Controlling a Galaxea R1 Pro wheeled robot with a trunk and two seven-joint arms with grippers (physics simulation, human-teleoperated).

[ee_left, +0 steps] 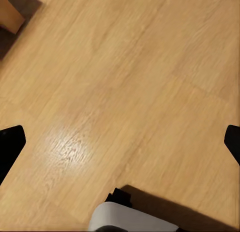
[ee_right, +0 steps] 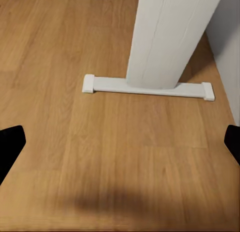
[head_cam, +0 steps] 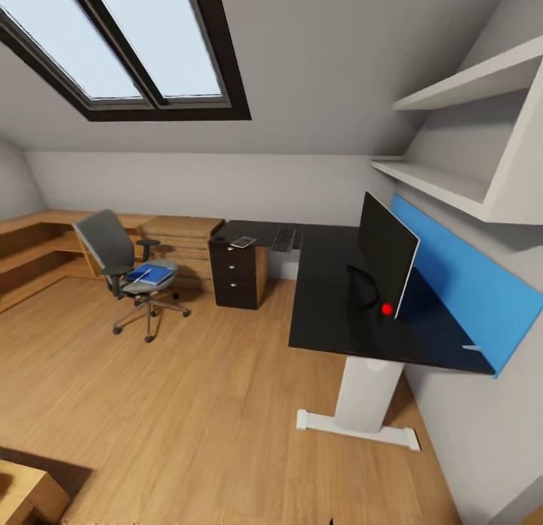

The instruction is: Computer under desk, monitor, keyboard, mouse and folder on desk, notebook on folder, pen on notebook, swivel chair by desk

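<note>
Woodgrain plank floor [head_cam: 188, 404], glossy black desk [head_cam: 339, 306] w/ flat monitor [head_cam: 386, 255], both jaws spread wide, nothing gripped

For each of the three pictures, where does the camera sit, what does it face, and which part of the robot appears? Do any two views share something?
Head view: high on the robot, facing the desk, monitor and swivel chair; I make out no arm.
Left wrist view: on the left arm, facing down at the wooden floor; dark fingertips of the left hand at both edges.
Right wrist view: on the right arm, facing the desk's white leg; right hand fingertips alike.
Shared: head and right wrist views both show that white leg.
</note>
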